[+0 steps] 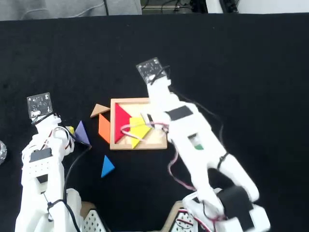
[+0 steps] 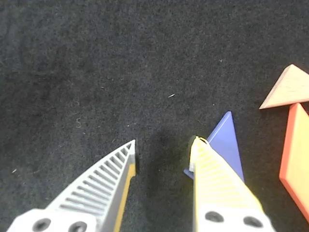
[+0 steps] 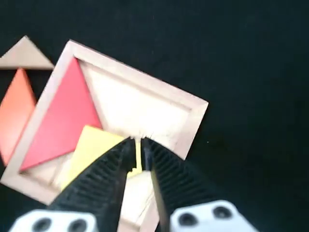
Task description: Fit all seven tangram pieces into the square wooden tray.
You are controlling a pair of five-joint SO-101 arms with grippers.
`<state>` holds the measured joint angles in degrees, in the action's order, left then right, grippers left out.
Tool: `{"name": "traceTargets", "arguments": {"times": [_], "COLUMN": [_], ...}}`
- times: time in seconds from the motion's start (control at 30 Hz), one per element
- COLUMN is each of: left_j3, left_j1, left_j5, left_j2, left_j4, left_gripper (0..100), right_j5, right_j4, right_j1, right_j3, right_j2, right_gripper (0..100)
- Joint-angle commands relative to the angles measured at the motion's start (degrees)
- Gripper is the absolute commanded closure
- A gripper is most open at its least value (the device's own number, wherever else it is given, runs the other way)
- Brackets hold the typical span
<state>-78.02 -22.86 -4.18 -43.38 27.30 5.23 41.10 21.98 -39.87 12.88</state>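
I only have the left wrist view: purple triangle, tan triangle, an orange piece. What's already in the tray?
Observer: The red triangle lies in the wooden tray, along the side nearest the orange piece.
Operator: What's the other arm doing?
Observer: The right gripper is over the tray, closing above the yellow piece.
Operator: Any loose pieces I'm missing?
Observer: A blue triangle lies on the table, apart from the tray.

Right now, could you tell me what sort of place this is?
Likely a robotics lab bench: a black-covered table, a left arm and right arm side by side, and a wooden tangram tray.
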Motion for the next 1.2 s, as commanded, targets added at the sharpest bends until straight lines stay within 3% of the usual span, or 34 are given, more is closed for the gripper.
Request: {"name": "traceTargets", "arguments": {"times": [0.0,0.2,0.4,0.9,1.17], "left_j3": [0.13,0.13,0.13,0.13,0.13], "left_j1": [0.66,0.66,0.66,0.66,0.66], "left_j5": [-0.26,-0.26,-0.26,-0.26,-0.26], "left_j2": [-1.14,-1.14,-1.14,-1.14,-1.14], "left_j4": [-0.97,-0.97,-0.97,-0.97,-1.05], "left_gripper": [81,81,81,81,81], "right_j5": [0.79,0.79,0.88,11.78,13.10], "right_j4": [2.99,7.30,8.53,19.96,21.54], "right_j1": [-0.53,-0.09,-0.26,-0.26,3.96], "right_j3": [9.89,19.21,17.98,17.01,9.98], "right_j2": [-8.92,-21.14,-21.49,-21.23,-0.04], "right_gripper": [98.7,98.8,98.8,98.8,98.8]}}
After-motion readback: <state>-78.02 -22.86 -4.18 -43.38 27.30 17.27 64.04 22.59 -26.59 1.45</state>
